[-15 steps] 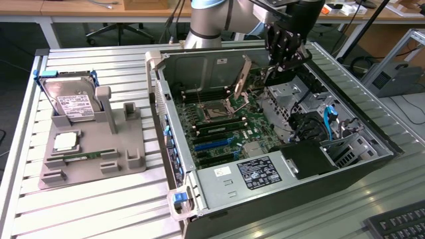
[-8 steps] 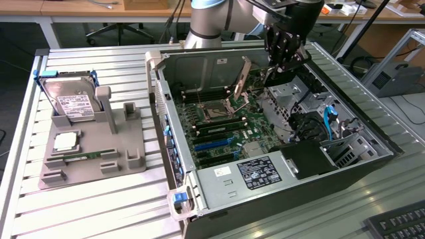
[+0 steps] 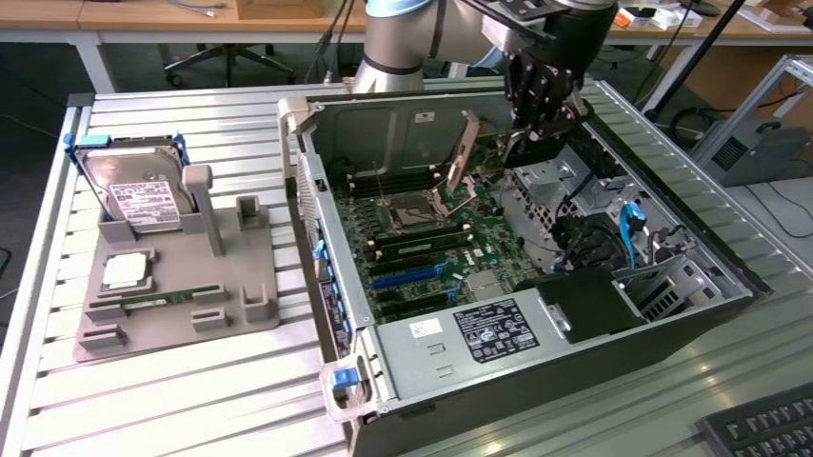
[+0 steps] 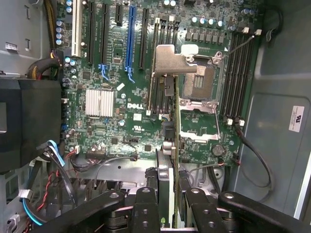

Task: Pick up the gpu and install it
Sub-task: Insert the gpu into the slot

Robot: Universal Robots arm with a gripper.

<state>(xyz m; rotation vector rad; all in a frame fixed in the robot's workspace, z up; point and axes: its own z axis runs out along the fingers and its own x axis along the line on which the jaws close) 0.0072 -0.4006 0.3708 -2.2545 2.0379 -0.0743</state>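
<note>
Gpu [image 4: 166,167], thin dark card edge-on, pale metal end, in the tool's [image 4: 171,199] partly closed grip.

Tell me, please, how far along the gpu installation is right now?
Done: the gpu is picked up. In hand: the gripper holds it edge-on above the motherboard inside the open case. Left: it is not seated; the blue slot stands empty.

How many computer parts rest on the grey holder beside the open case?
3 on the grey holder: a hard drive propped at the far end, a square processor chip flat in the middle, a green RAM stick near the front. None appears hidden.
</note>
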